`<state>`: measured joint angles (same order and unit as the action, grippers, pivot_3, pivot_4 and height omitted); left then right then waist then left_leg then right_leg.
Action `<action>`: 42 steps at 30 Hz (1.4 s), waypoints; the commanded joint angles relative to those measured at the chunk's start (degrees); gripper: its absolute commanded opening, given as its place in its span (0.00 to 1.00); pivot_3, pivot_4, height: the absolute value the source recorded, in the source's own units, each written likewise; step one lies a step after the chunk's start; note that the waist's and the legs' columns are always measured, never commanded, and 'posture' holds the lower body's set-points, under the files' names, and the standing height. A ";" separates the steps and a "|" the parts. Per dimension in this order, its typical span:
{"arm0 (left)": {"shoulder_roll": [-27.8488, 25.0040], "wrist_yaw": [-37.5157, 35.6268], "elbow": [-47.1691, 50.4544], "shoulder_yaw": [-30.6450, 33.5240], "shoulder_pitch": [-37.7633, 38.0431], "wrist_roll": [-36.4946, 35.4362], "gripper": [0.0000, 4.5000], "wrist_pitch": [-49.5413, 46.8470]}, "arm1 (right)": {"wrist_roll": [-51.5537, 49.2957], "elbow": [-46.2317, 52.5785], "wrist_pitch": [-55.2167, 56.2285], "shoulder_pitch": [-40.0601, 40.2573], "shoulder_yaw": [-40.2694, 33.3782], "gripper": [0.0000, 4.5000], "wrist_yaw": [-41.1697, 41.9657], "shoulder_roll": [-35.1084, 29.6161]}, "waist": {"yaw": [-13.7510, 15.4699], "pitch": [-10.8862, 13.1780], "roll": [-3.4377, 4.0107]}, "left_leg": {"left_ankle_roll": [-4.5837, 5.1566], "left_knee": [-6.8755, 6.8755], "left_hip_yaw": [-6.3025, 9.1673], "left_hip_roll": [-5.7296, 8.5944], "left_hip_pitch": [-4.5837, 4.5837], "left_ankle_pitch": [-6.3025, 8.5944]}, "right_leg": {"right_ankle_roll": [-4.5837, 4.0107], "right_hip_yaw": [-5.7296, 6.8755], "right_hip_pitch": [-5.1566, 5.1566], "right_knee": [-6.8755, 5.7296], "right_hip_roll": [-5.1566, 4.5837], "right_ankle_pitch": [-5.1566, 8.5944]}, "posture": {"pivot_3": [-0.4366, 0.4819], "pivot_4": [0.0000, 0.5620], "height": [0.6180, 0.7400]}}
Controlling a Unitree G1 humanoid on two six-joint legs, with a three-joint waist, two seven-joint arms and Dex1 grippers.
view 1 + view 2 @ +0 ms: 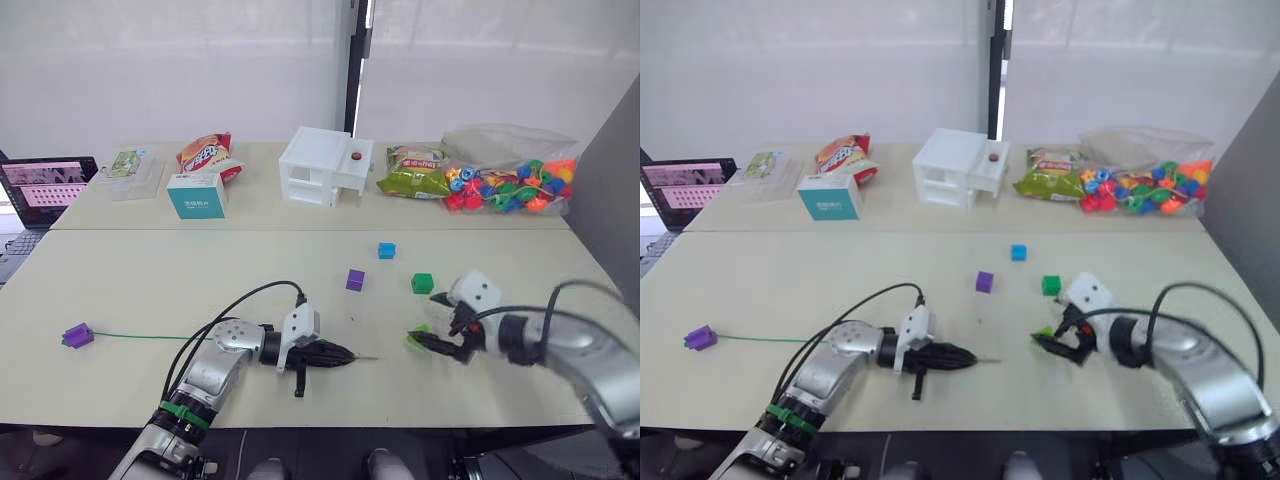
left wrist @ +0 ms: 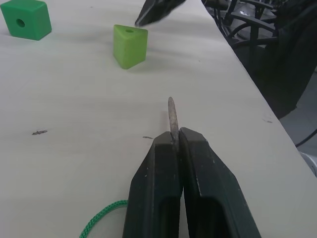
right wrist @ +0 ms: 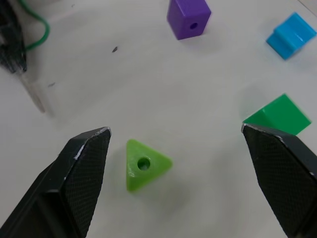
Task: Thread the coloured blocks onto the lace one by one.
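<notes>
Five coloured blocks are seen on the pale table (image 1: 120, 290). Two are purple: one (image 1: 78, 336) is already strung at the far left end of the lace (image 1: 140, 337), the other (image 1: 355, 280) lies loose near the table's middle. One blue block (image 1: 386, 251) sits beyond it, and one darker green block (image 1: 422, 283) lies just to its right. The fifth, a lime green block (image 3: 143, 165) of triangular shape with a hole through it, rests near the front edge.

The lace's greyish tip (image 2: 172, 119) is pinched between the closed fingers of the left gripper (image 2: 178, 141), with the tip pointed toward the lime green block, from which it is kept apart; the green cord is trailed back along the table to the strung purple block.

The right gripper (image 3: 176, 136) is held spread wide over the lime green block, one finger at each side, neither touching it.

Along the far edge one white box (image 1: 325, 165), one teal carton (image 1: 196, 195), snack packets and one clear bag of bright beads (image 1: 510, 185) are lined up. One laptop (image 1: 45, 190) stands at the left.
</notes>
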<state>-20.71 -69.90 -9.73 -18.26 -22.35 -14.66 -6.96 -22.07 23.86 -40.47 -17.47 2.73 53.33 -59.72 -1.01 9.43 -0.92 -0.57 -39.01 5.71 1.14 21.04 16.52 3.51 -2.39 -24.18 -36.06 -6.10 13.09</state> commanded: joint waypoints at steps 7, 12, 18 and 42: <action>0.71 2.49 2.43 0.63 1.36 0.39 0.00 1.63 | 17.85 -11.77 4.16 -26.41 26.72 0.99 25.39 -2.88 | -0.05 0.00 0.00 | 0.00 -0.02 -0.02 -0.01 0.04 0.00 | 0.01 0.00 -0.07 0.01 0.00 0.01 | 0.48 0.27 1.00; 0.39 3.78 3.98 0.89 2.59 0.51 0.00 1.30 | 23.72 -13.96 4.30 -29.18 32.10 0.99 27.92 1.27 | 0.30 0.00 0.00 | -0.02 -0.02 0.00 0.00 0.09 -0.01 | 0.01 0.00 -0.14 -0.02 -0.03 0.00 | 0.48 0.27 1.00; 0.05 4.61 4.93 1.06 3.36 0.66 0.00 1.00 | 27.28 -12.47 1.37 -28.26 33.42 0.94 28.49 2.81 | 0.25 0.00 0.00 | -0.04 -0.02 0.00 0.02 0.10 -0.02 | 0.01 0.01 -0.16 -0.03 -0.07 0.00 | 0.48 0.27 1.00; -0.81 4.31 5.16 1.05 3.30 0.55 0.00 0.72 | 17.90 -10.91 0.47 -21.93 15.83 0.28 22.81 13.91 | 0.52 -0.01 -0.02 | -0.05 -0.02 0.06 0.03 0.09 -0.03 | 0.00 0.04 -0.10 -0.03 -0.06 -0.01 | 0.48 0.27 1.00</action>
<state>-21.32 -65.56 -6.12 -17.66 -19.22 -13.66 -6.32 -1.23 12.73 -41.14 -40.60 22.93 77.76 -46.34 -0.49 9.43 -0.94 -0.63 -39.04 5.76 1.17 21.13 16.50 3.52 -2.34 -24.28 -36.08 -6.17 13.08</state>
